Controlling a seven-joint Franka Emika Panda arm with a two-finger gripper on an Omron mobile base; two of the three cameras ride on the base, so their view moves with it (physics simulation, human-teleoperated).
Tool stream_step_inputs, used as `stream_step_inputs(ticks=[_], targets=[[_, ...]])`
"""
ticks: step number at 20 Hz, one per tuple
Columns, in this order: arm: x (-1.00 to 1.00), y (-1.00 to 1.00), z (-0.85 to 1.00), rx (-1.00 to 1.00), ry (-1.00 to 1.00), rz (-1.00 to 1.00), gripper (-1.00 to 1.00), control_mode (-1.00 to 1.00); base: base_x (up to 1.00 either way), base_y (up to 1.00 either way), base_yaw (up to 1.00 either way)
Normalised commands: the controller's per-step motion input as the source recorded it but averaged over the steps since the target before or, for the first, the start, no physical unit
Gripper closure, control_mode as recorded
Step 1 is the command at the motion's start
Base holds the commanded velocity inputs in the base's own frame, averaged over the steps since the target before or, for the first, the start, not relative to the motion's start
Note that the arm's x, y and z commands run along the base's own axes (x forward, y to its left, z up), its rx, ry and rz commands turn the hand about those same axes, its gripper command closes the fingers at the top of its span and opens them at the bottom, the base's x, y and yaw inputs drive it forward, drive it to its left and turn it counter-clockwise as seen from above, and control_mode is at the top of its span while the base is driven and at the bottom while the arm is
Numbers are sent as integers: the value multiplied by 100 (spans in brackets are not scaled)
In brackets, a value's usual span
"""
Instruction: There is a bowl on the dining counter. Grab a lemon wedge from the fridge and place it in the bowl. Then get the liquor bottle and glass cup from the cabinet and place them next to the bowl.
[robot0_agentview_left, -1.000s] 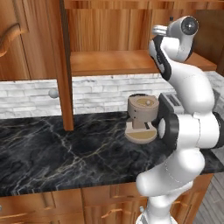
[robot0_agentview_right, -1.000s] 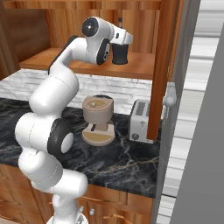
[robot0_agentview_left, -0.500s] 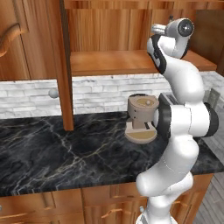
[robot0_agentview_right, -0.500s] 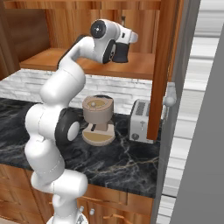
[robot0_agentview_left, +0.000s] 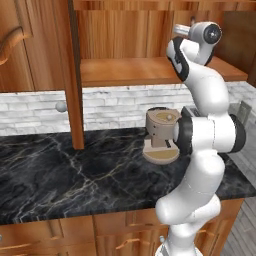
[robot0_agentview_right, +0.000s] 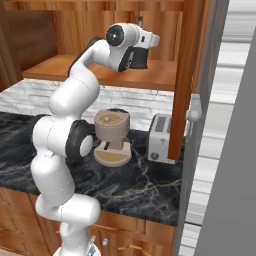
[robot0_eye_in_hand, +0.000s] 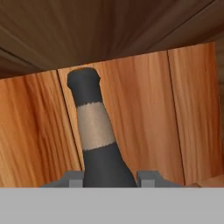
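Wood cabinetry is filling the upper part of both base views: a closed cabinet door (robot0_agentview_left: 20, 60) with a curved handle is sitting far left, then a vertical cabinet post (robot0_agentview_left: 71, 75) with a round knob (robot0_agentview_left: 61, 106) beside it. Right of that, an open wooden shelf (robot0_agentview_left: 130, 72) is running across under the cabinet, with warm wood panels behind it. Below the shelf, a pale stone-tile backsplash (robot0_agentview_left: 110, 107) is spanning the wall. Under that, the black marble worktop (robot0_agentview_left: 65, 175) with thin white veins is sitting over wooden drawers (robot0_agentview_left: 65, 232).

On the worktop, a tan coffee machine (robot0_agentview_left: 161, 134) is standing on its round base, near the back wall. In the right base view a silver toaster (robot0_agentview_right: 161, 137) is standing just beside it, to its right, next to the open cabinet door (robot0_agentview_right: 186, 75).

I'm reaching my arm up into the cabinet above the shelf. My gripper (robot0_eye_in_hand: 109, 179) is sitting at the liquor bottle (robot0_eye_in_hand: 98, 140), which is standing upright against the wood back panel; my fingers (robot0_eye_in_hand: 73, 178) are flanking the bottle's dark shoulder on both sides, right against it. I cannot tell if they're actually clamping it. Dark neck with a tan label band is rising above my fingers.
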Motion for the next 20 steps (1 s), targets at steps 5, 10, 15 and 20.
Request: stream_step_inputs(ticks=[5, 10, 15, 20], targets=[[-62, 0, 18, 0, -18, 1, 100, -100, 0, 0, 0], [-99, 0, 16, 0, -8, 0, 100, -100, 0, 0, 0], [-100, 4, 55, 0, 1, 0, 100, -100, 0, 0, 0], [-100, 6, 63, 0, 10, 0, 100, -100, 0, 0, 0]])
